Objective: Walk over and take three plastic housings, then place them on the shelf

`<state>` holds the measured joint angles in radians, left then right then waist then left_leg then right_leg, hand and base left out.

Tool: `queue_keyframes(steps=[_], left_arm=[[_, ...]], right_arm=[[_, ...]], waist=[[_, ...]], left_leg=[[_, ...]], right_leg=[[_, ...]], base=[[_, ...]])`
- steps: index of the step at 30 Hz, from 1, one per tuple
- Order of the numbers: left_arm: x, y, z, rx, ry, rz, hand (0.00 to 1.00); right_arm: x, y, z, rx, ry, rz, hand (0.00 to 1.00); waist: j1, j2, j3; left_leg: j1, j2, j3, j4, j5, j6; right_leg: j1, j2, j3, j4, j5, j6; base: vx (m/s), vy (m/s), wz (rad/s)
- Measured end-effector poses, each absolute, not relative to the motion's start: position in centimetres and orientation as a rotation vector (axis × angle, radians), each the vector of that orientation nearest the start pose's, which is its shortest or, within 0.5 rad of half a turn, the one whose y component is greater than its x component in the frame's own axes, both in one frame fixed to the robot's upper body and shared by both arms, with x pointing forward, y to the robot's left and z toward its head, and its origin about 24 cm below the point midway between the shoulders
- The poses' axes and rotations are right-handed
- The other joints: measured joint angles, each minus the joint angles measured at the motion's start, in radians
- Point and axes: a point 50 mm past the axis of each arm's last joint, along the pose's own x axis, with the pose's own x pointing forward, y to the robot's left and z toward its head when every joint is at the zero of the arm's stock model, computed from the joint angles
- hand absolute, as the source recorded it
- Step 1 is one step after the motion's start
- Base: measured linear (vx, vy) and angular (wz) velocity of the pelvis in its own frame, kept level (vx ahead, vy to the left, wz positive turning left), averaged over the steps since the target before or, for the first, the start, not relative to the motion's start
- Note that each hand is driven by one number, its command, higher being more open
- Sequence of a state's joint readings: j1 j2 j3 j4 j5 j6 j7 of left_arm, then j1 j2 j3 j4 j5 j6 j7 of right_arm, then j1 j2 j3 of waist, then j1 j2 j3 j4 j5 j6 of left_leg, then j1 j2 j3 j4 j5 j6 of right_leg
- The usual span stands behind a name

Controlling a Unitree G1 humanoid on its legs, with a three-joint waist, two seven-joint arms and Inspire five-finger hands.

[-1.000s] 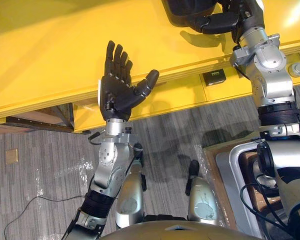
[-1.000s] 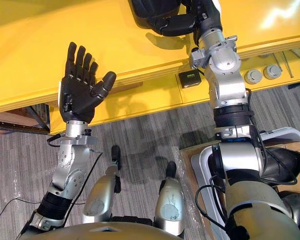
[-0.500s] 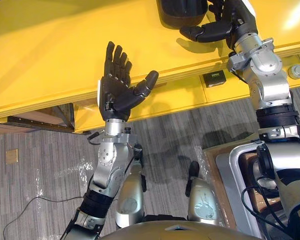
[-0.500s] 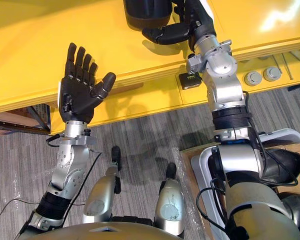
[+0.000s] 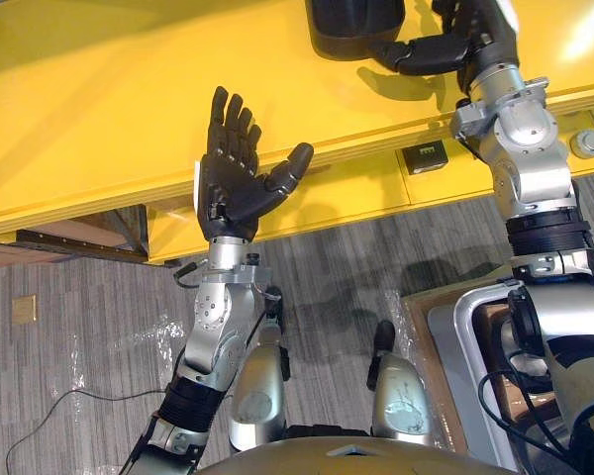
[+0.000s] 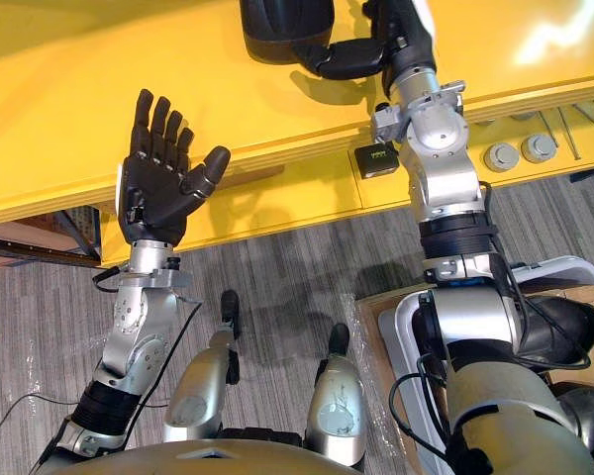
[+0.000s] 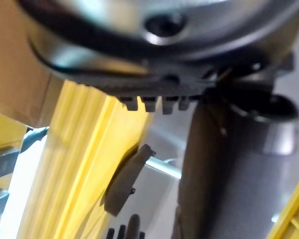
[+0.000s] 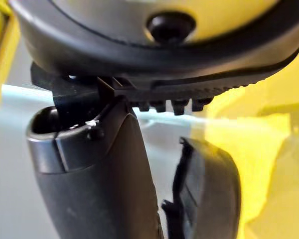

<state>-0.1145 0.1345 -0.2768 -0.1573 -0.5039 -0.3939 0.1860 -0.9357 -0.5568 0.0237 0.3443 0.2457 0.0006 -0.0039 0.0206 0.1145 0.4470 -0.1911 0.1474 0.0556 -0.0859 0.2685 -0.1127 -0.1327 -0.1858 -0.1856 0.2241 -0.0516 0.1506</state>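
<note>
A black plastic housing (image 5: 354, 27) lies on the yellow shelf (image 5: 99, 109) at its far middle. My right hand (image 5: 467, 40) is just to the right of it, open, with its thumb stretched out to the housing's near edge. In the right wrist view the housing (image 8: 207, 194) stands close past the thumb. My left hand (image 5: 233, 178) is held up over the shelf's front edge, open and holding nothing. More dark housings (image 6: 559, 322) lie in a pale bin (image 6: 416, 317) at the lower right.
A lower yellow shelf level (image 5: 356, 198) runs under the top board and carries a small black box (image 5: 424, 155) and round metal parts (image 6: 502, 151). The bin rests on a cardboard box (image 5: 426, 366) on the grey floor.
The housing has slid a little left along the shelf. My right hand has hardly moved, its thumb still at the housing's edge. The left hand has not moved.
</note>
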Motion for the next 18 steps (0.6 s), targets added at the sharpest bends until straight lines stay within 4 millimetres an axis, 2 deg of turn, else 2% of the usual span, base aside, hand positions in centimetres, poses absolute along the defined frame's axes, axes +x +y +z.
queue_keyframes(steps=[3, 6, 9, 12, 14, 18], left_arm=[[24.6, 12.3, 12.0, -0.492, -0.479, -0.088, 1.0], [23.8, 12.8, 11.7, -0.502, -0.473, -0.062, 1.0], [22.9, 12.8, 11.8, -0.516, -0.482, -0.072, 1.0], [22.0, 12.9, 12.4, -0.519, -0.513, -0.1, 1.0], [21.6, 12.9, 12.5, -0.517, -0.522, -0.119, 1.0], [21.2, 12.8, 12.1, -0.491, -0.501, -0.145, 1.0]], right_arm=[[33.8, -21.2, 29.3, -0.257, -0.731, -0.08, 1.0], [31.4, -20.6, 27.6, -0.245, -0.812, -0.102, 1.0], [30.0, -19.9, 23.7, -0.212, -0.754, -0.091, 1.0], [28.8, -19.7, 18.5, -0.13, -0.603, -0.11, 1.0], [28.0, -19.8, 16.4, -0.094, -0.536, -0.133, 1.0], [26.0, -19.8, 13.0, -0.02, -0.453, -0.172, 1.0]], waist=[[-0.001, 0.001, -0.001], [-0.021, 0.001, -0.016], [-0.026, -0.001, -0.073], [-0.025, -0.013, -0.152], [-0.027, -0.019, -0.187], [-0.038, -0.027, -0.214]], left_leg=[[0.025, 0.0, 0.001, -0.001, -0.005, -0.004], [0.046, 0.0, 0.005, -0.004, -0.026, -0.01], [0.065, 0.0, 0.025, -0.004, -0.039, -0.01], [0.097, 0.001, 0.042, -0.004, -0.05, -0.009], [0.109, 0.002, 0.049, -0.004, -0.056, -0.011], [0.148, 0.007, 0.068, -0.004, -0.069, -0.017]], right_leg=[[0.026, 0.0, -0.002, -0.008, -0.001, 0.0], [0.056, 0.001, -0.004, -0.028, -0.001, 0.001], [0.089, 0.002, -0.001, -0.073, 0.005, 0.007], [0.132, 0.003, 0.002, -0.118, 0.018, 0.009], [0.151, 0.005, 0.007, -0.142, 0.025, 0.01], [0.188, 0.01, 0.023, -0.161, 0.028, 0.01]], base=[[0.0, 0.0, 0.0], [0.0, -0.004, -0.02], [0.05, -0.015, -0.11], [0.11, -0.036, -0.11], [0.1, -0.038, -0.12], [0.04, -0.03, -0.12]])
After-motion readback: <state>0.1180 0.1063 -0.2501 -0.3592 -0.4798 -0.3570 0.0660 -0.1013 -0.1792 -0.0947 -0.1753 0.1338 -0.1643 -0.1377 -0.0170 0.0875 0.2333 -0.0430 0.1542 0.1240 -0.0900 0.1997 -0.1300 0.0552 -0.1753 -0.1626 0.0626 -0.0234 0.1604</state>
